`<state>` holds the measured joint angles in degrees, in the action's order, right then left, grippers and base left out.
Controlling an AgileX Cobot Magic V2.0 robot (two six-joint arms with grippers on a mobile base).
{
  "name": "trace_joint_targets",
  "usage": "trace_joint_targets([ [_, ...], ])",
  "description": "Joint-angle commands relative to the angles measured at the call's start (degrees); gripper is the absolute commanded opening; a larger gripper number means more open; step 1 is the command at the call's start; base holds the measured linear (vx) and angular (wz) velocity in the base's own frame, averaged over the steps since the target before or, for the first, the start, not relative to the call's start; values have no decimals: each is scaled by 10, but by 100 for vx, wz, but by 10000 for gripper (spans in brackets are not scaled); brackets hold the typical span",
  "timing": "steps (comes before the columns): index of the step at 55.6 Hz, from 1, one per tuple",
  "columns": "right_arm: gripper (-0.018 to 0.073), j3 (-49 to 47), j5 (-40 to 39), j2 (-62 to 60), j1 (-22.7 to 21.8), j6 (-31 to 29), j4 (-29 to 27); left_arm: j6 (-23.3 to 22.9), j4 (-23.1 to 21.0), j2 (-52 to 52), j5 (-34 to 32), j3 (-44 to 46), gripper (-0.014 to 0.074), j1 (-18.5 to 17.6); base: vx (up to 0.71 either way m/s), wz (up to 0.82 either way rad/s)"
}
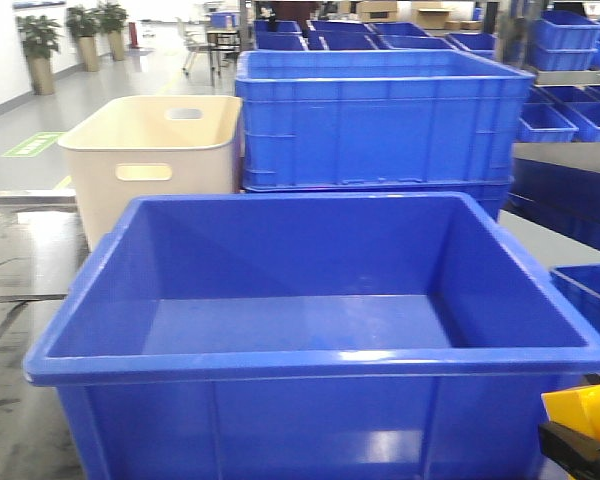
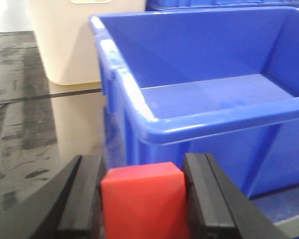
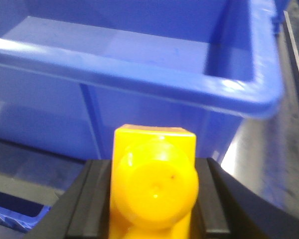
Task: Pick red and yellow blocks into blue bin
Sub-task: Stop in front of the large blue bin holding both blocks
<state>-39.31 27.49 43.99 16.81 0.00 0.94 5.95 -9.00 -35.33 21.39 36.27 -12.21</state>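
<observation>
The bin [image 1: 310,362] stands upright in the middle: deep, glossy blue, with smooth walls tapering down to a flat floor and a thick rolled rim. The red cube [image 2: 142,201], plain and smooth, is clamped in the left gripper [image 2: 142,189], just outside the bin's near left corner and below its rim. The yellow brick [image 3: 154,181] is pinched in the right gripper [image 3: 153,199], a round stud turned toward the wrist, outside the near right corner.

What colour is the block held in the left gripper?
The block is red, clearest in the left wrist view.
</observation>
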Motion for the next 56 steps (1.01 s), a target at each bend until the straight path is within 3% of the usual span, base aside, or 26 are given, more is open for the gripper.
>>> trace_joint_targets([
  [1,-10,-18,-42,-3,-2,0,3,-4,-7,-2,-51,16,2,-2,6,23],
  [56,-10,-18,-39,-3,-2,0,1,-4,-7,-2,-51,16,2,-2,0,2],
])
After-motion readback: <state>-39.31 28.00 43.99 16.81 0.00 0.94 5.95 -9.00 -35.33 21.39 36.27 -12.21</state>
